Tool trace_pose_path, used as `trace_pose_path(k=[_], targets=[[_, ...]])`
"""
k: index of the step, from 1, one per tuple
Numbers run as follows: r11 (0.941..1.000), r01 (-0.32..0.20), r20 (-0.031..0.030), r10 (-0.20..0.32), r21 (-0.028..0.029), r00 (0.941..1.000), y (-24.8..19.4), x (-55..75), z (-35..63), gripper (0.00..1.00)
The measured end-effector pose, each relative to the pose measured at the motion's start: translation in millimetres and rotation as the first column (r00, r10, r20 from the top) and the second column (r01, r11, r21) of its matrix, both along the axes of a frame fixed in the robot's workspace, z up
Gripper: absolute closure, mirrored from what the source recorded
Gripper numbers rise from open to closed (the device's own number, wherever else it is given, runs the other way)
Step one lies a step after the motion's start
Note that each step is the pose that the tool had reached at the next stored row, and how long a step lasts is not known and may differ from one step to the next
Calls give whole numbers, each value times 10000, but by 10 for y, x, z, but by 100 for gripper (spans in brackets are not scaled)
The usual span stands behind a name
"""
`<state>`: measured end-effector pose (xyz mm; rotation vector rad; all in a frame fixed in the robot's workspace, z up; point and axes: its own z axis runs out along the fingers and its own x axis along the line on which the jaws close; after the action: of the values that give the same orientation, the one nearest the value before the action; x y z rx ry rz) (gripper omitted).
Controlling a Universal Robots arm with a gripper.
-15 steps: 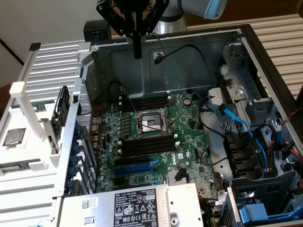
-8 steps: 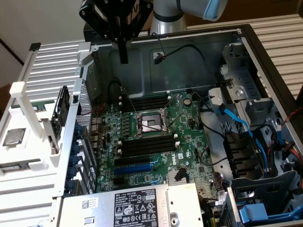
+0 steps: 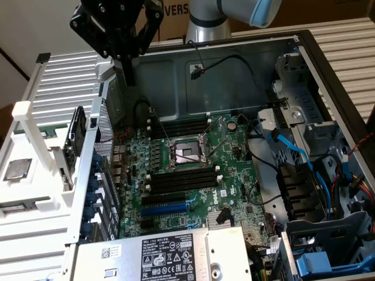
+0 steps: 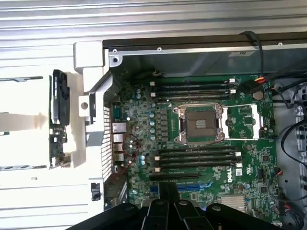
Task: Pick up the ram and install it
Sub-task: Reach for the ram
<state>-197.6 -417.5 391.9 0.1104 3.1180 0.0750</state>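
Outside the open computer case [image 3: 170, 82], at the exterior view's left, the ram [image 3: 77, 133] stands on edge in a white holder [image 3: 26, 114], its long axis parallel to the memory slots [image 3: 181, 178]; the gripper [image 3: 127, 79] hangs clenched and empty

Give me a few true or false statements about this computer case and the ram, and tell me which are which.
1. The ram stands in the white holder outside the case. True.
2. The fingers are clamped on the ram. False: they are shut with nothing between them, apart from the ram.
3. The black memory slots by the processor socket look empty. True.
4. A panel covers the motherboard. False: the case is open and the motherboard is exposed.
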Motion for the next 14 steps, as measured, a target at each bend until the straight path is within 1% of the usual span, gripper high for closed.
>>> trace_pose_path(k=[6,10,12,14], targets=[[10000,1,-1,-1,-15,10000,0,-271,-56,90],[10000,0,0,0,-37,10000,0,-452,-91,90],[10000,0,-2,0,-50,10000,0,-545,-99,90],[10000,0,-4,0,-50,10000,1,-636,-101,90]])
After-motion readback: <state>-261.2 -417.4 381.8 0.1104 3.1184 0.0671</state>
